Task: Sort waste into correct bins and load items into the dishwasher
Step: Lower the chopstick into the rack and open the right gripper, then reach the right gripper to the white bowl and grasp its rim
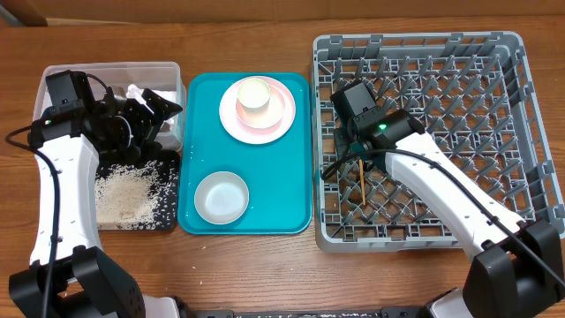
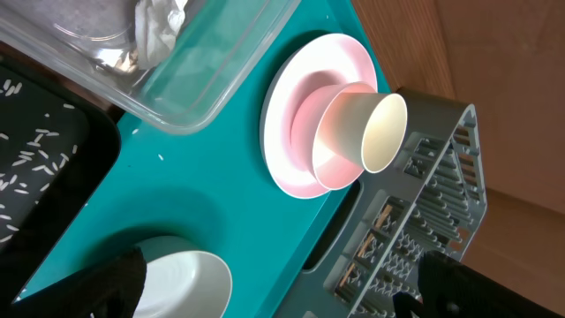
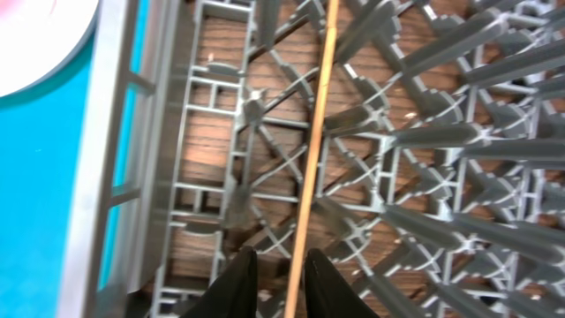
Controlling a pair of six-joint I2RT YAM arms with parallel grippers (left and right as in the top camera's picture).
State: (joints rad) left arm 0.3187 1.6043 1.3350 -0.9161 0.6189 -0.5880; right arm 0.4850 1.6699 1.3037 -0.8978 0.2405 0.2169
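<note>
At the table's 9 o'clock side, the left gripper (image 1: pixel 161 125) hangs over the seam where the clear, deep rectangular plastic tub (image 1: pixel 172 75) meets the shallow black rectangular tray (image 1: pixel 168 216). Its jaws are spread wide and hold nothing. The tub sits at 12 o'clock from the black tray and holds crumpled white paper napkins (image 1: pixel 134 90). Loose white rice grains (image 1: pixel 124 194) lie heaped in the black tray, with a few strays scattered toward its 3 o'clock edge. In the middle of the table lies the large teal serving tray (image 1: pixel 282 194). The round pale pink plate (image 1: pixel 278 119) rests at its 12 o'clock end, and the small cream cup (image 1: pixel 254 94) stands upright in a pink bowl on the plate, mouth up. A round white bowl (image 1: pixel 221 196) sits empty near the tray's 7 o'clock corner. The large square grey plastic dish rack (image 1: pixel 415 41), with lattice walls and upright pegs, fills the 3 o'clock side. The right gripper (image 3: pixel 281 265) is down inside the rack near its 9 o'clock wall. A thin wooden chopstick (image 1: pixel 361 181) lies on the rack's grid, running toward 6 o'clock from the gripper. In the right wrist view this chopstick passes between the two fingers, which stand only slightly apart with a sliver of gap showing beside the wood, so they are not clamped on it.
</note>
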